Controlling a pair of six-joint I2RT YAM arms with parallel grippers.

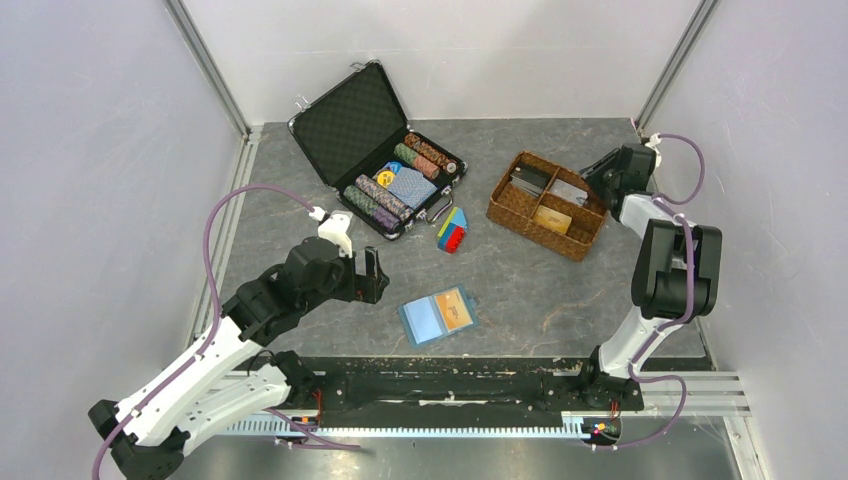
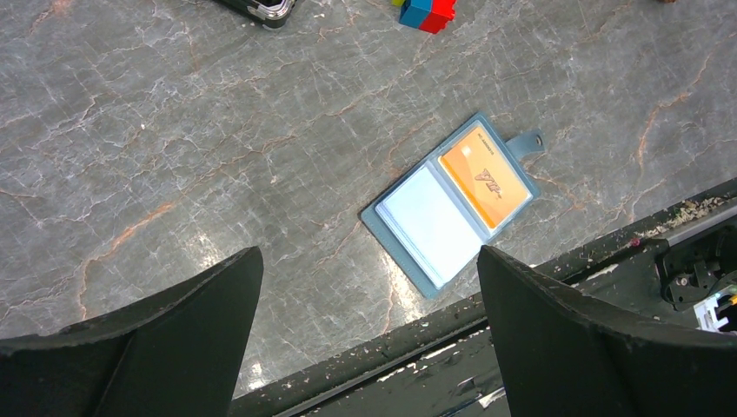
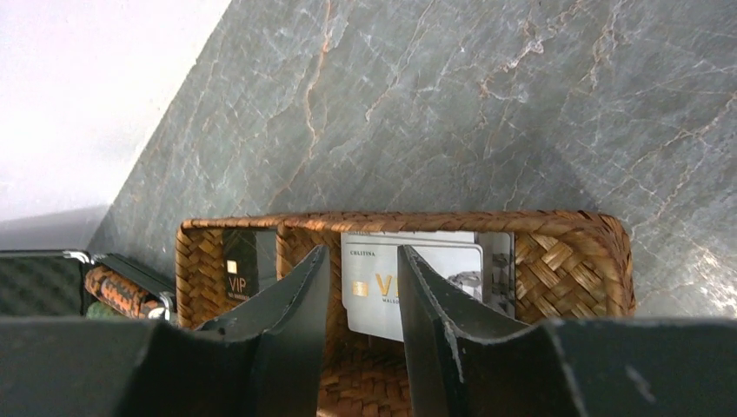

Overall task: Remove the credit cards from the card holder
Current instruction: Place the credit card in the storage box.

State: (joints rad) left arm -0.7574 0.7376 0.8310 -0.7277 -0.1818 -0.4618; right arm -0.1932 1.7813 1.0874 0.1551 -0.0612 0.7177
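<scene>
The light-blue card holder point(image 1: 437, 316) point(image 2: 452, 208) lies open flat near the table's front edge. An orange credit card point(image 1: 455, 310) point(image 2: 484, 175) sits in its right pocket, and the left pocket looks pale and glossy. My left gripper point(image 1: 372, 275) point(image 2: 368, 257) hovers to the holder's left, open wide, with nothing between its fingers. My right gripper point(image 1: 600, 180) point(image 3: 361, 252) hangs over the wicker tray point(image 1: 510, 215) point(image 3: 574, 252), jaws apart and gripping nothing. A greyish credit card point(image 3: 374, 291) lies in the tray just below them.
The tray also holds a black VIP card point(image 3: 239, 265) and a tan card point(image 1: 552, 218). An open black chip case point(image 1: 380, 150) stands at the back left. Coloured blocks point(image 1: 452, 230) point(image 2: 428, 12) lie between case and holder. A black rail point(image 2: 521, 347) runs along the front edge.
</scene>
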